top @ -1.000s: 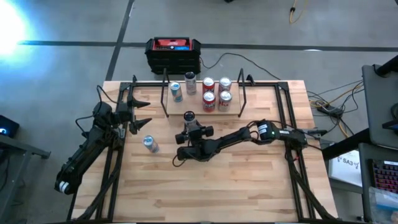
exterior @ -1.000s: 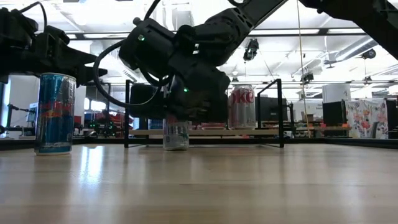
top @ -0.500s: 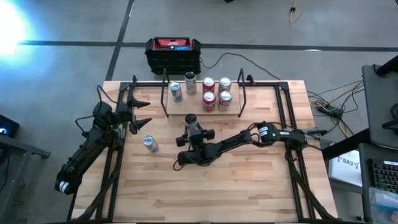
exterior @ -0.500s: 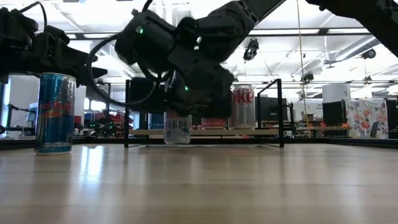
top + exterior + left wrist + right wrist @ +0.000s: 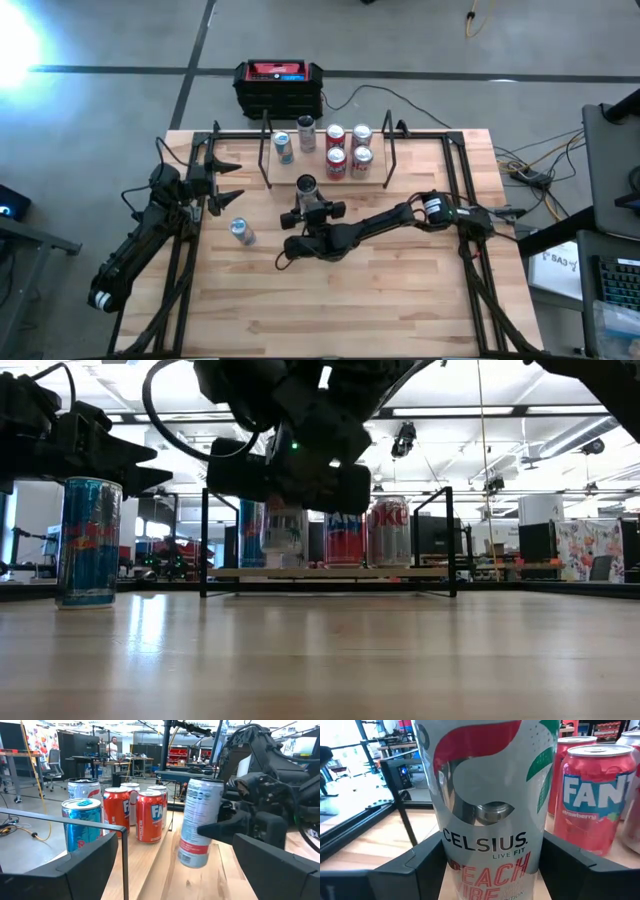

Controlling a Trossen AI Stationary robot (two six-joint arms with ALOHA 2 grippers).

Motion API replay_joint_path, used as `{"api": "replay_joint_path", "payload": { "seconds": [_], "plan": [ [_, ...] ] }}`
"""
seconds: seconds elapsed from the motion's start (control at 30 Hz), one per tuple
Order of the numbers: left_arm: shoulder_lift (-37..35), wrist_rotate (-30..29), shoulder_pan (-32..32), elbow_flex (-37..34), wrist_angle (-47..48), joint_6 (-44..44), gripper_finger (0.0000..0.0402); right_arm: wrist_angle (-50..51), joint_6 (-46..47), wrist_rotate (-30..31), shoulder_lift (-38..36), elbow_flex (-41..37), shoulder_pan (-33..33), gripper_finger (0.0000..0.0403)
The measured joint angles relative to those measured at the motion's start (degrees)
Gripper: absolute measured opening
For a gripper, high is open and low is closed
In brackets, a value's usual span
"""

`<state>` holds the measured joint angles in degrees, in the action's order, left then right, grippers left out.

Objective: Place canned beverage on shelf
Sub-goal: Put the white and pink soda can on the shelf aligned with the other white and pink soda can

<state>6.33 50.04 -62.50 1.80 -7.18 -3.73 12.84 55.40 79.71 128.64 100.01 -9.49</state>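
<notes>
Slatted wooden tabletop (image 5: 400, 300) under bright workshop lights. Celsius can (image 5: 284, 532) clamped in right gripper (image 5: 307, 199) jaws, lifted clear, just before the shelf (image 5: 330, 572). Left gripper (image 5: 228, 182) jaws wide, empty, near tabletop edge.

A tall white can (image 5: 485, 815) stands upright between the right fingers (image 5: 420, 865), lifted just before the wooden shelf (image 5: 330, 572).

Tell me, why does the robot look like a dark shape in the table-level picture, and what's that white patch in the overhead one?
Low view: bright ceiling lights behind leave the right gripper backlit, nearly a silhouette, and sheen the tabletop. High view: glare whitens the floor's upper-left corner.
</notes>
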Motion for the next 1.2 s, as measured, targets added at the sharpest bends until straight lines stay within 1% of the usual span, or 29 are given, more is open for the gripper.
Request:
{"api": "replay_joint_path", "payload": {
  "seconds": [0.17, 0.33, 0.63, 1.2],
  "plan": [
    [0.0, 0.0, 0.0, 0.0, 0.0, 0.0, 0.0380, -5.1, -5.9, -0.7, 0.0, 0.0, 1.8, 0.0254],
    [0.0, 0.0, 0.0, 0.0, 0.0, 0.0, 0.0380, -8.7, -11.2, -3.4, 0.0, 0.0, 3.6, 0.0254],
    [0.0, 0.0, 0.0, 0.0, 0.0, 0.0, 0.0380, -10.5, -11.5, -6.1, 0.0, 0.0, 6.9, 0.0254],
    [0.0, 0.0, 0.0, 0.0, 0.0, 0.0, 0.0380, -10.8, -11.1, -6.3, 0.0, 0.0, 9.5, 0.0254]
  ]
}}
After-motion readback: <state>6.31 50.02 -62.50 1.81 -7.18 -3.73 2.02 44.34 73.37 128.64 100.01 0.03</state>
